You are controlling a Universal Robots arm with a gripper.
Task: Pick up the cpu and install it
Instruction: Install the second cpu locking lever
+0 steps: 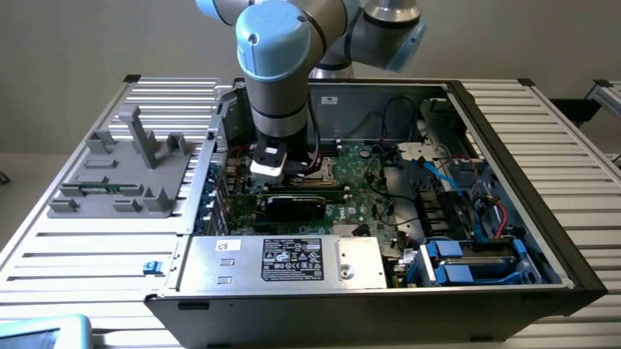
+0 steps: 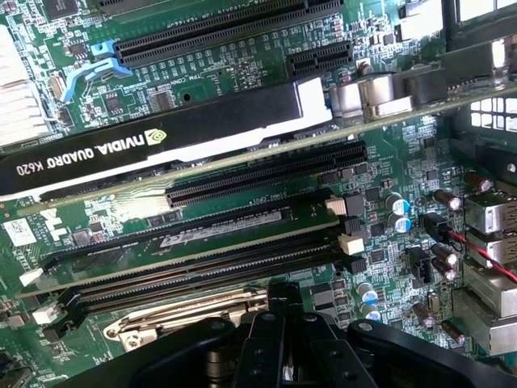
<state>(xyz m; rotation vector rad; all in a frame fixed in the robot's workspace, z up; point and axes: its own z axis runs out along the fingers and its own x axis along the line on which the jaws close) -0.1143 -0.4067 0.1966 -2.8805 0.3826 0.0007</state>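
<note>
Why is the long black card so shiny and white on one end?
In the wrist view, light bounces off the glossy black card, making a white glare patch; the gripper at the edge looks dark. In the exterior view, the computer case is well lit inside.

A ribbed, matt silver metal worktop [image 1: 78, 254] carries an open computer case [image 1: 572, 269] of dark, matt painted metal. The power supply [image 1: 281, 258] is dull grey sheet metal with a paper label. A matt grey plastic fixture [image 1: 126, 171] sits beside it. The glossy green motherboard [image 2: 266, 69] holds black plastic slots and a graphics card [image 2: 153, 133] with a smooth black shroud. The robot arm [image 1: 281, 80] has smooth grey and pale-blue casing.
</note>
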